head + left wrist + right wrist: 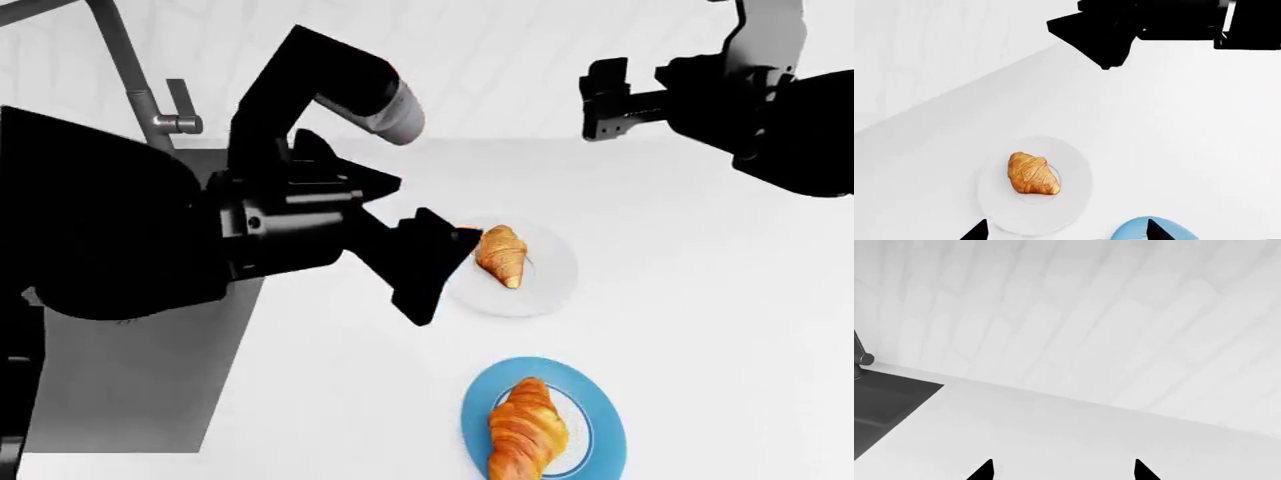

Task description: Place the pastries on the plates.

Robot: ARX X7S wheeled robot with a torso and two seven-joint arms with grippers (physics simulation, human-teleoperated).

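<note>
One croissant (503,254) lies on the plain white plate (550,290); both show in the left wrist view, croissant (1032,174) on plate (1074,170). The second croissant (523,430) lies on the blue-rimmed plate (603,420), whose edge shows in the left wrist view (1131,231). My left gripper (441,270) is open and empty, raised just left of the white plate; its fingertips (976,232) stand wide apart. My right gripper (601,100) is open and empty, held high at the back right, far from both plates; its fingertips (1141,471) stand apart over bare counter.
A dark sink (134,380) with a metal faucet (147,90) lies at the left; the sink also shows in the right wrist view (884,405). The white counter (721,300) ends at a white wall (1087,315) behind.
</note>
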